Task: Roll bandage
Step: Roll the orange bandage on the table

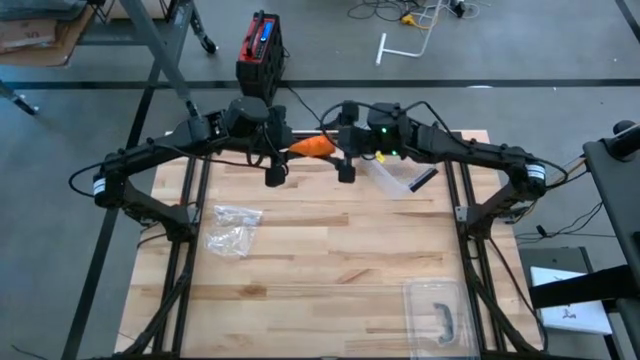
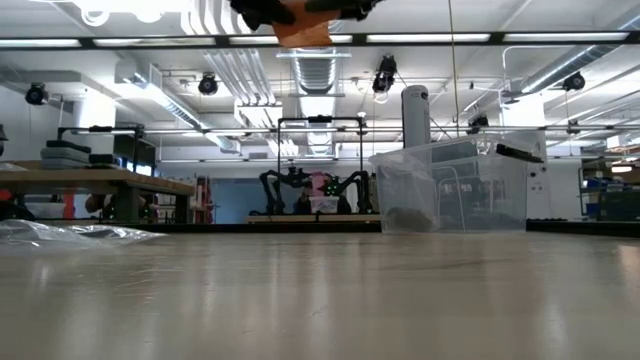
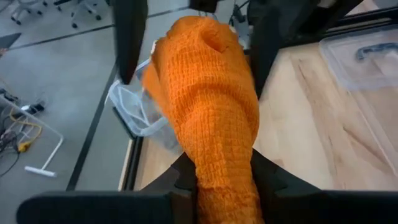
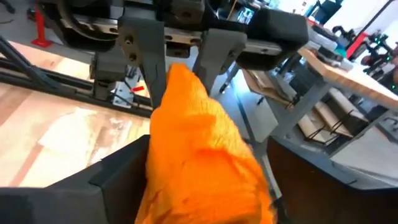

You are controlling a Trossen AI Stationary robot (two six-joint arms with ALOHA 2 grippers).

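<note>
The bandage [image 1: 312, 147] is an orange crinkled bundle, held high above the far middle of the table; in the low view it shows at the picture's top [image 2: 303, 30]. My left gripper [image 3: 221, 183] is shut on one end of it. My right gripper [image 4: 205, 180] is open and faces the left one. Its fingers [image 3: 127, 37] stand on either side of the bundle's other end. My left gripper pinches the bandage's near end [image 3: 217, 168] between its two fingers, coming at it slanting down from the table's left. The bundle juts out past the fingertips toward the right gripper, lifted clear of the table. My right gripper: I cannot tell whether its open fingers touch the bandage.
A crumpled clear plastic bag [image 1: 232, 228] lies on the table's left. A clear lid with a dark handle [image 1: 438, 312] lies at the near right. A clear container [image 2: 455, 190] stands at the far right. A red and black box [image 1: 260, 50] sits on the floor beyond.
</note>
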